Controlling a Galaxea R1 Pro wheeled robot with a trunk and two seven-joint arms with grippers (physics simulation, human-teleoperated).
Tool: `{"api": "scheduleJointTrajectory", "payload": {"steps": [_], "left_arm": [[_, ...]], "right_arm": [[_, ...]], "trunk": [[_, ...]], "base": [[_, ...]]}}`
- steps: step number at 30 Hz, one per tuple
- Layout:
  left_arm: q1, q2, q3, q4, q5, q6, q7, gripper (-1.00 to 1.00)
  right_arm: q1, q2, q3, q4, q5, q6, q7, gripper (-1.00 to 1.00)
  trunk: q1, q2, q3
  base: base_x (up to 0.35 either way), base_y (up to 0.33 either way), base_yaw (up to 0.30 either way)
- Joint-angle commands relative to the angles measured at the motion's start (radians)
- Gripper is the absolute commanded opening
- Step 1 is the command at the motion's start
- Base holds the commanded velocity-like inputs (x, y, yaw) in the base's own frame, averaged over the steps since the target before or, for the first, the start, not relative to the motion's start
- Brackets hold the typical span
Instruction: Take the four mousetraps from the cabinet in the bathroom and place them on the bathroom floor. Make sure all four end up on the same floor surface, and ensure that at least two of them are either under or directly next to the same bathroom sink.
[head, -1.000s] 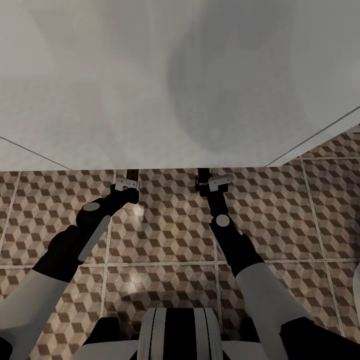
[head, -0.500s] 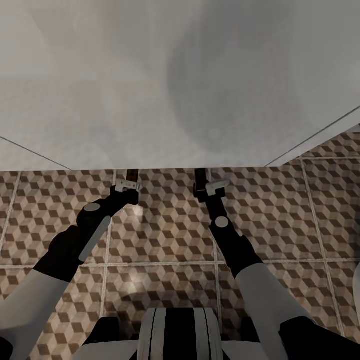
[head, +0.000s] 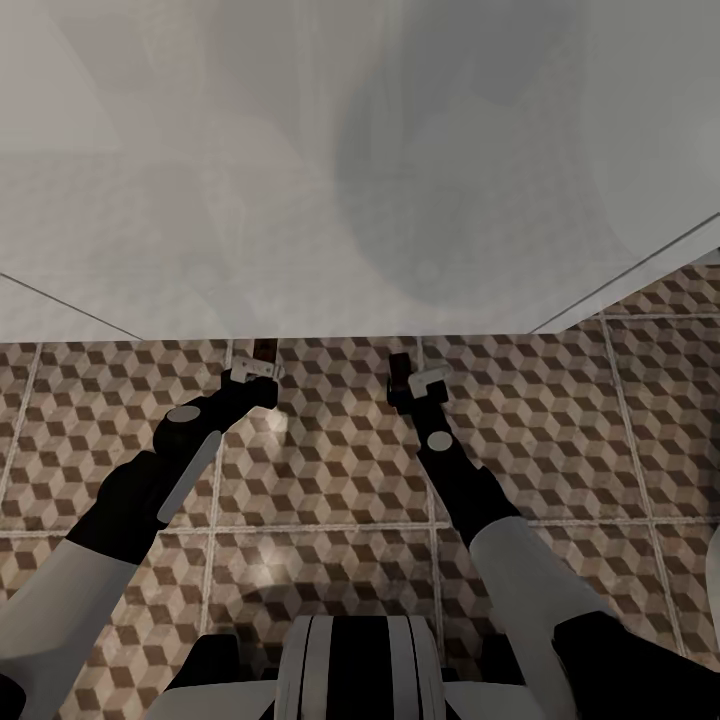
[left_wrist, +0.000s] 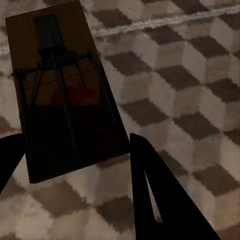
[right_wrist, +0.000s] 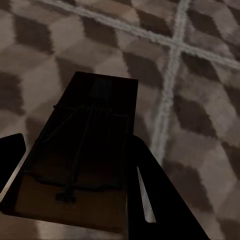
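From the head view, the bathroom floor (head: 330, 480) of cube-patterned tiles runs up to a large pale white surface (head: 350, 170) that covers everything beyond it. Both arms reach toward that white edge. The left gripper (head: 262, 352) and the right gripper (head: 399, 368) each carry a small dark board at the tip, just short of the edge.

In the left wrist view, a mousetrap (left_wrist: 65, 90) with a red spot sits between the two dark jaws, which close on its sides, above the tiles.

In the right wrist view, a second mousetrap (right_wrist: 82, 155) sits gripped between the jaws, near a grout line (right_wrist: 167, 95).
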Motion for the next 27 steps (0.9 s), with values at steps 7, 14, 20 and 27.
{"api": "scheduleJointTrajectory", "payload": {"steps": [7, 14, 20, 27], "left_arm": [[0.000, 0.001, -0.001, -0.005, 0.000, 0.006, 0.001, -1.00], [0.000, 0.001, -0.001, -0.008, 0.000, 0.006, 0.001, -1.00], [0.000, 0.002, -0.001, -0.008, 0.001, 0.007, 0.001, -1.00], [-0.001, 0.002, -0.001, 0.000, 0.001, 0.008, 0.001, -1.00]], "right_arm": [[-0.058, 0.000, 0.002, 0.060, 0.009, 0.002, -0.007, -1.00], [-0.113, 0.000, 0.002, 0.091, 0.009, 0.009, -0.007, -1.00], [-0.153, 0.000, 0.001, 0.100, 0.008, 0.052, -0.007, -1.00], [-0.166, 0.003, 0.001, 0.102, 0.007, 0.062, -0.007, -1.00]], "trunk": [[0.000, 0.000, 0.000], [0.000, 0.000, 0.000], [0.000, 0.000, 0.000], [0.000, 0.000, 0.000]], "base": [[0.000, 0.000, 0.000], [0.000, 0.000, 0.000], [0.000, 0.000, 0.000], [0.000, 0.000, 0.000]]}}
